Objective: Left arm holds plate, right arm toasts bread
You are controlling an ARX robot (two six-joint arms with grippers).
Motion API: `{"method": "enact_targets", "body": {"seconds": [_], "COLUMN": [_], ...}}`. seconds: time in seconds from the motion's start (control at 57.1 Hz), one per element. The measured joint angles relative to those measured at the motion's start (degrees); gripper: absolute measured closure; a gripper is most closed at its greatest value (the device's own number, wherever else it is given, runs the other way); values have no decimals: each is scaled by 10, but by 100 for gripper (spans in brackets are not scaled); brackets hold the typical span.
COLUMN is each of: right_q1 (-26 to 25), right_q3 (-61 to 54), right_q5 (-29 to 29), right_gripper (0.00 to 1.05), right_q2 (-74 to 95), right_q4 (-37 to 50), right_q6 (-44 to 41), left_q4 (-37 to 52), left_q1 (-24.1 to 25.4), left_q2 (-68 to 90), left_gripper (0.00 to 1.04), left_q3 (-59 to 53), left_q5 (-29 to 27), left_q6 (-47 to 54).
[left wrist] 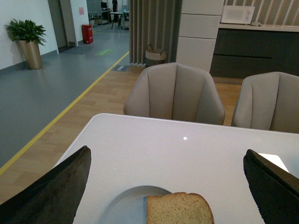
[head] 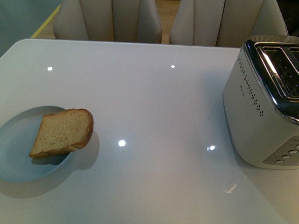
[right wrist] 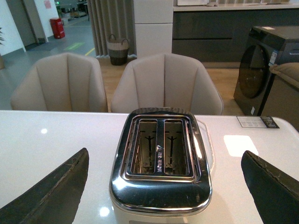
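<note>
White tabletop (head: 154,102) carries bread (left wrist: 180,210) on plate (left wrist: 124,207), both cropped, between wide-open, empty left fingers (left wrist: 51,193); right fingers (right wrist: 51,193), equally spread, frame the toaster (right wrist: 161,158).

Bread (head: 62,132) on plate (head: 18,163), left side of table (head: 154,93); toaster (head: 264,102) right; chairs (head: 107,18) behind.

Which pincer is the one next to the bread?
The left pincer: the bread, lying on the plate, shows right ahead between its open fingers. The right pincer faces the toaster instead, with no bread in sight.
</note>
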Motion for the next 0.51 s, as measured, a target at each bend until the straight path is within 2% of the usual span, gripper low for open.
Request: {"method": "enact_targets", "body": {"seconds": [0.298,0.333,0.385,0.438,0.508], "right_q1": [0,0,0,0,0], "right_q3": [0,0,0,0,0], "right_q5": [0,0,0,-1,0], "right_gripper": [9,9,9,9,9], "right_q2": [0,0,0,0,0], "right_q4": [0,0,0,0,0], "right_q6": [0,0,0,0,0], "left_q4": [0,-30,-140,-199,-216], "left_q1": [0,-9,-37,-39,-31], "left_q2": [0,12,77,122,145], "left_gripper": [7,7,7,7,7], "left_q3": [0,10,55,75,77], "left_q5": [0,-37,-131,-157,-151], "left_q6": [0,-16,-68,-96,-116]}}
